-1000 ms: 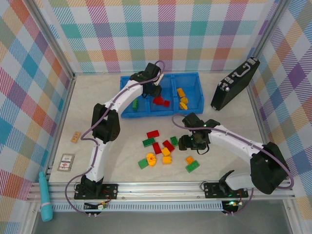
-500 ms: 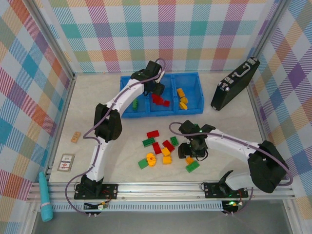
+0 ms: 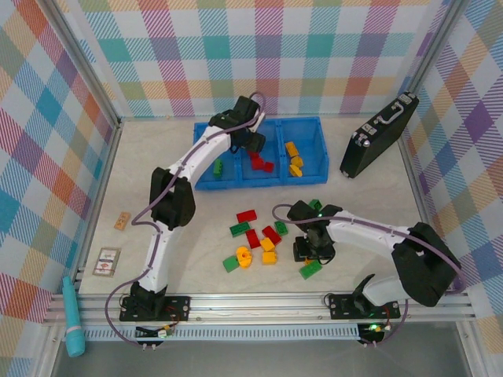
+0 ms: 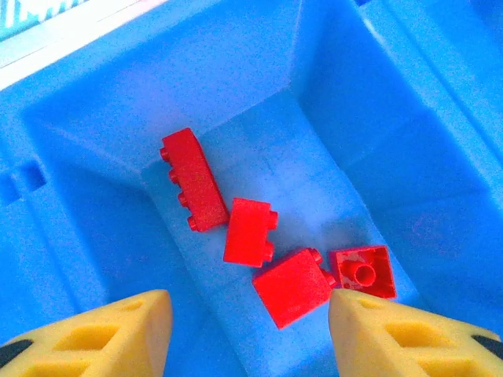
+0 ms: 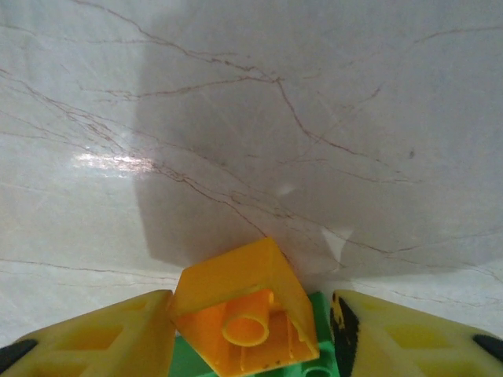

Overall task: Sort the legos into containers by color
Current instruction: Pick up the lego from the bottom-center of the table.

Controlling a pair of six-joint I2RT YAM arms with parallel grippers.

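While left fingers (image 4: 86, 338) gape over four red legos (image 4: 250, 232), right fingers (image 5: 86, 342) straddle one orange (image 5: 236, 287).

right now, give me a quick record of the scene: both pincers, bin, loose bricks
left pincer: open, empty, above the middle compartment
middle compartment: four red bricks
right pincer: low at the table, fingers either side of an orange brick, gap on one side
loose bricks: red, green and orange, on the table before the blue bin

Black case (image 3: 379, 135), card (image 3: 106, 261), wooden block (image 3: 122, 221).
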